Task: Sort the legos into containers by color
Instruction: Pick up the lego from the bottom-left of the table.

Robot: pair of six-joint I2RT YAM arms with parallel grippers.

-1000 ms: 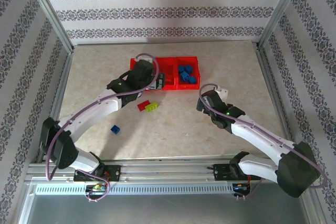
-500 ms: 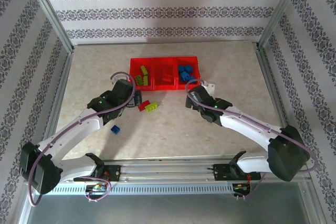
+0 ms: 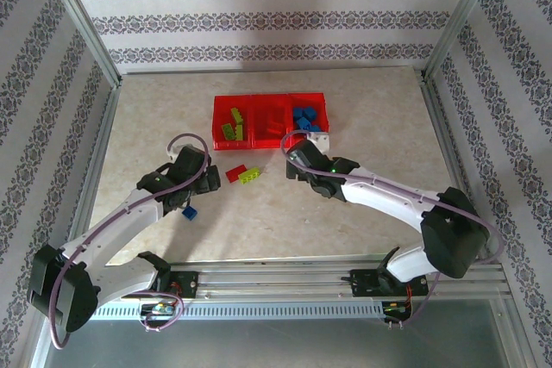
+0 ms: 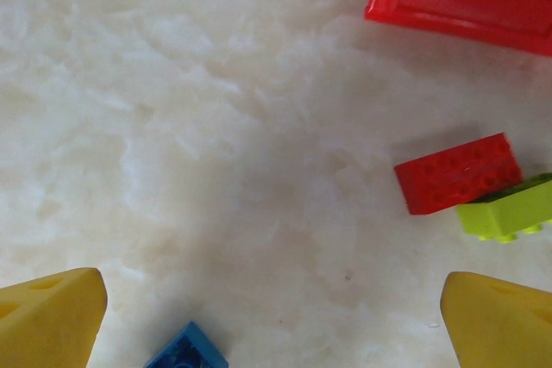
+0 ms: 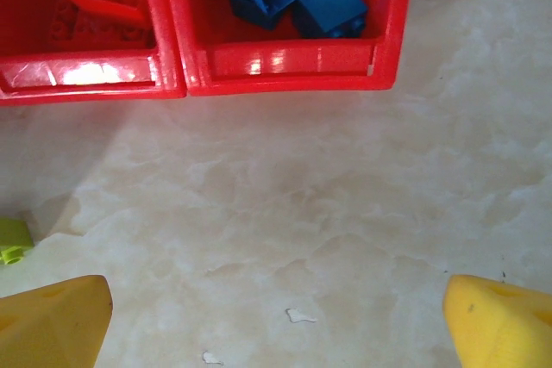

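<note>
The translucent red three-bin plastic tray [image 3: 216, 118] holds most legos; a red plastic brick [image 3: 235, 173], lime plastic brick [image 3: 251, 175] and blue plastic brick [image 3: 190, 211] lie unsorted. The left claw [image 4: 276, 321] and right claw [image 5: 276, 321] gape empty.

The table top [image 4: 216, 127] is a smooth, marble-patterned surface with a dull sheen. The containers [image 5: 285, 62] are translucent red plastic, glossy enough to throw white glints along the front wall. The red lego [image 4: 459, 172], lime lego [image 4: 509, 207] and blue lego [image 4: 185, 353] are hard, smooth plastic, faintly shiny. The yellow fingertips [image 4: 52, 316] of the left gripper [image 4: 272, 299] look matt. The left arm's shell [image 3: 108, 230] is smooth white plastic; the front rail [image 3: 276, 286] is bare metal.
</note>
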